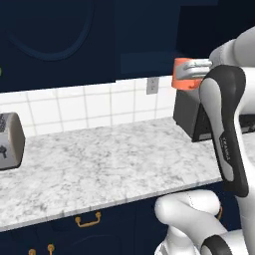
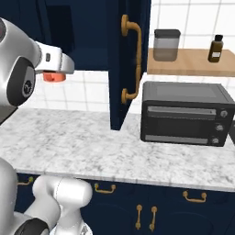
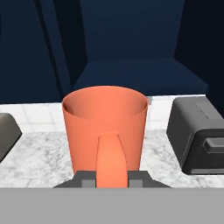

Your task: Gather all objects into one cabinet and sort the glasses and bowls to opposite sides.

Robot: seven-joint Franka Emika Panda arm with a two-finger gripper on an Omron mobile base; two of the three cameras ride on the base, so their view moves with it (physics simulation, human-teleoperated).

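My gripper [image 3: 111, 177] is shut on the handle of an orange mug [image 3: 105, 124], one of the glasses, and holds it upright above the counter. Ahead of it in the hand view, the navy wall cabinet [image 3: 140, 72] stands open, its dark shelf a little higher and farther back than the mug. In the left base view the mug [image 1: 183, 77] hangs at the gripper [image 1: 198, 68], in front of the cabinet opening [image 1: 149, 45]. From the right, the mug [image 2: 54, 77] peeks out below the gripper [image 2: 58, 69], left of the open cabinet door [image 2: 131, 59].
A black toaster oven [image 2: 183, 112] stands on the marble counter [image 2: 92, 147] right of the door. A silver toaster [image 1: 10, 139] sits at the far left. A wooden shelf [image 2: 193, 64] carries a jar and a bottle. Base cabinets with brass handles run below.
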